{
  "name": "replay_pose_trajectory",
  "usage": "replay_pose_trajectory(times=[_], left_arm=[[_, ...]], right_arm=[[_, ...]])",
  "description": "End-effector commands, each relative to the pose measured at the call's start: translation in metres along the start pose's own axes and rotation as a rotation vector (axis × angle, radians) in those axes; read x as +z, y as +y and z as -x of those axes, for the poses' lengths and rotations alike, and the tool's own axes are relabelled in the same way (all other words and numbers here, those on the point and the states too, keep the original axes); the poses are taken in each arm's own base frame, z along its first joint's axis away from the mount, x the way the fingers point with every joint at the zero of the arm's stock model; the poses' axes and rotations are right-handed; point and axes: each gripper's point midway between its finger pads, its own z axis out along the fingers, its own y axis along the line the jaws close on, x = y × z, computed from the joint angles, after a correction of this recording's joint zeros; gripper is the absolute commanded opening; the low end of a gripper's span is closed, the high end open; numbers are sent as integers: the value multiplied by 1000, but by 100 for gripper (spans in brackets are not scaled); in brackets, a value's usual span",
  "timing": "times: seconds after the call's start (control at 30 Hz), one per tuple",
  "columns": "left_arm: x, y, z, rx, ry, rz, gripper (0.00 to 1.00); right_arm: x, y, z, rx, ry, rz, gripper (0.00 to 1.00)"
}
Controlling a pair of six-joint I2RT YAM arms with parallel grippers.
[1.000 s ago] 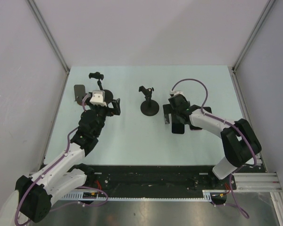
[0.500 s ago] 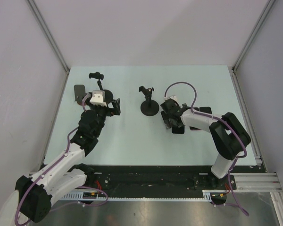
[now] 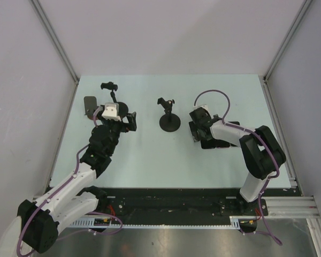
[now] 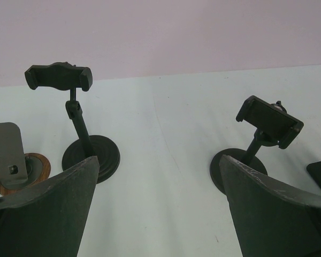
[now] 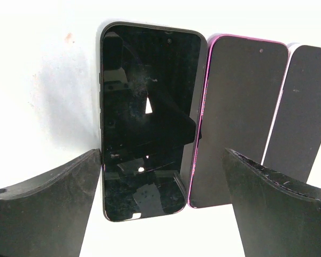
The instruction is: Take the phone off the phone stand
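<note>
The pale table [image 3: 150, 160] takes up most of the top view. The left arm [image 3: 91, 155] reaches from the near edge toward the far left corner, and the right arm [image 3: 257, 155] bends in from the right edge toward the middle. The right gripper [image 5: 160, 152] is over three phones that lie flat, side by side and face up, on the right half of the table. Its fingers [image 5: 53, 209] are spread wide apart and close on nothing. The black phone [image 5: 144, 118] lies in the gap between them, but it is not clear whether they touch it. Just beside it, on its right, lies a pink-edged phone [image 5: 238, 118], and then a third dark phone [image 5: 302, 107]. The phone stand [image 3: 169, 122] is upright near the middle of the table, left of the black phone and apart from it. The left gripper [image 4: 159, 159] is also wide open and holds nothing. In front of it are this stand and a second stand [image 4: 77, 123] toward the far left corner. Close to the second stand lies a small grey plate [image 4: 5, 150] on a brown disc [image 4: 35, 163].
</note>
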Motion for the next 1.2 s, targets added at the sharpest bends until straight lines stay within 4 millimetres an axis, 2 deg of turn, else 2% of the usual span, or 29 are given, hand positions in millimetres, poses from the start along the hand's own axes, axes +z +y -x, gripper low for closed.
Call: replay_pose_trajectory(times=[0.0,0.1,0.23,0.27,0.37,0.4,0.47,0.5,0.57,0.63,0.67,0.7,0.73,0.9,1.07,1.17], left_arm=[[-1,-2,13,-5,-51,-13,100],[-1,-2,12,-5,-50,-15,100],[0,-6,10,-6,-43,-39,100],[1,-9,10,-11,-41,-50,100],[3,-23,9,-26,-30,-125,100],[3,-29,12,-30,-33,-153,100],[4,-45,13,-34,-24,-237,100],[8,-51,15,-29,-18,-267,99],[8,-71,21,30,-23,-387,96],[13,-84,10,106,21,-468,95],[15,-89,13,159,40,-506,95],[22,-91,1,185,90,-518,95],[25,-93,-2,215,112,-537,94],[51,-99,-28,349,250,-603,86],[82,-97,-29,331,267,-649,69],[98,-101,-27,321,277,-693,61]], right_arm=[[6,-9,12,-3,-19,-17,100],[4,-7,19,-1,-44,14,100],[-24,8,48,41,-148,148,100],[-39,4,62,77,-200,172,100],[-66,6,85,154,-287,271,100],[-82,-2,99,187,-345,294,100],[-100,-5,110,206,-401,341,100],[-118,-13,120,220,-458,356,100],[-133,-18,127,215,-505,368,100],[-155,-25,134,214,-573,383,99],[-163,-28,136,215,-596,385,99],[-170,-31,138,218,-622,390,99],[-181,-35,138,220,-652,401,99],[-204,-45,134,224,-758,412,98],[-211,-56,128,248,-808,423,97],[-208,-58,124,233,-799,435,97]])
